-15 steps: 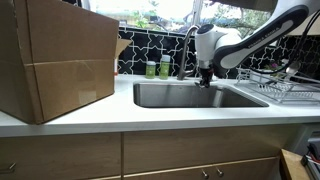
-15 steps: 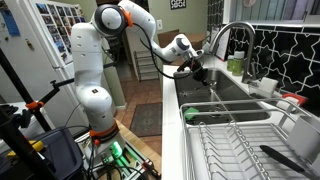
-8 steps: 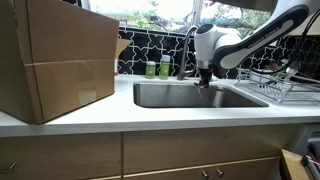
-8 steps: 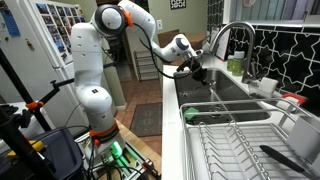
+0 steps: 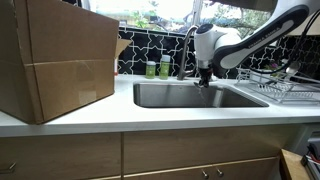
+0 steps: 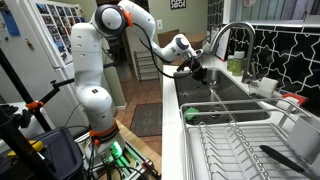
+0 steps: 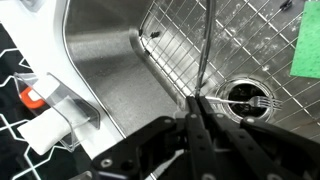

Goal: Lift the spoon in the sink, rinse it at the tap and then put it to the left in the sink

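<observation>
We see a big brown cardboard box (image 5: 55,60) on the pale counter (image 5: 150,118), flat-sided and creased across its middle. The white arm (image 6: 95,60) has rounded, glossy joints and reaches over the stainless steel sink (image 5: 165,97), a rectangular basin with a brushed, dull shine. Beside the basin stands a wire dish rack (image 6: 240,150), and a curved metal tap (image 6: 228,30) arches above it. In the wrist view a wire grid (image 7: 250,40) of thin crossing rods lies on the sink floor, with a flat green pad (image 7: 306,55) at its far corner and the round drain (image 7: 245,97) near the fingertips. The gripper (image 7: 195,108) hangs low over the basin in both exterior views (image 5: 204,80) (image 6: 197,72). Its dark fingers are clenched together on the fork (image 7: 204,50), which they hold above the grid, over the drain. The fork shows as a slim, straight, shiny metal handle. In the wrist view its long axis runs from the fingertips to the right across the drain, almost level. We cannot tell which end carries the tines, since the pinched end is hidden between the fingers and the other end does not show clearly. In the exterior views the fork is too thin to make out.
</observation>
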`<state>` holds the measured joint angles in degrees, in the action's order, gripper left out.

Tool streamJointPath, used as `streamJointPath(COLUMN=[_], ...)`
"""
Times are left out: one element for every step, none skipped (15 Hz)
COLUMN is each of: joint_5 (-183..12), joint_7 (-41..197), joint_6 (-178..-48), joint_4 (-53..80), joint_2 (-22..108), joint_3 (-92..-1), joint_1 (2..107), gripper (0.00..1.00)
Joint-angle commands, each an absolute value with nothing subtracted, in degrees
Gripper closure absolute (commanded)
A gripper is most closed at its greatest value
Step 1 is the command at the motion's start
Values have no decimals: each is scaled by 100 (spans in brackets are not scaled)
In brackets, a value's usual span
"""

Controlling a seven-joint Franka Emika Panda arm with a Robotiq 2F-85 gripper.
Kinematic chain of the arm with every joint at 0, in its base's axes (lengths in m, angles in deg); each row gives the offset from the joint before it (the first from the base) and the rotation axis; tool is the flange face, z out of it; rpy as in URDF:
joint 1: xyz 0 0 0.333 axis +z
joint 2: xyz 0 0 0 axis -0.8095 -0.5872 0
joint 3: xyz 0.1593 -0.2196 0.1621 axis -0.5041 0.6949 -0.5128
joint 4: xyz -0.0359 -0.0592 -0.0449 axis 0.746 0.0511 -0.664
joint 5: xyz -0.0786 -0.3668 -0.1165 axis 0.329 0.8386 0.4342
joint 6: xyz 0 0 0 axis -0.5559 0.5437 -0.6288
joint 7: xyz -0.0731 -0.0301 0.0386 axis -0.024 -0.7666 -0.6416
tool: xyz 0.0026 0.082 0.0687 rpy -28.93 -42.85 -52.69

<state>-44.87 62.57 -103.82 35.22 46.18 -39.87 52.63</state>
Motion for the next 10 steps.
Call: streamJointPath(joint_5=[-4331, -4350, -4407, -4438, -4510, -4561, -4627, -4657, -4688, -4744], joint_7=[6154, 6162, 6181, 6196, 6202, 6204, 6198, 6174, 6152, 6144], joint_6=[-10390, -10408, -10461, -10491, -10544, -10590, -10665, -10757, -10861, -11011], joint_4=[3572, 3574, 3571, 3571, 3561, 3559, 3552, 3549, 3541, 3533], joint_2=[4668, 4666, 4635, 4606, 4529, 4489, 4413, 4350, 4288, 4221], joint_3=[-4055, -4061, -4083, -4104, -4145, -4174, -4205, -4226, -4239, -4251], joint_1=[5195, 5192, 5188, 5192, 5196, 5194, 5187, 5186, 5181, 5171], gripper=[98, 98, 98, 98, 98, 98, 98, 98, 98, 98])
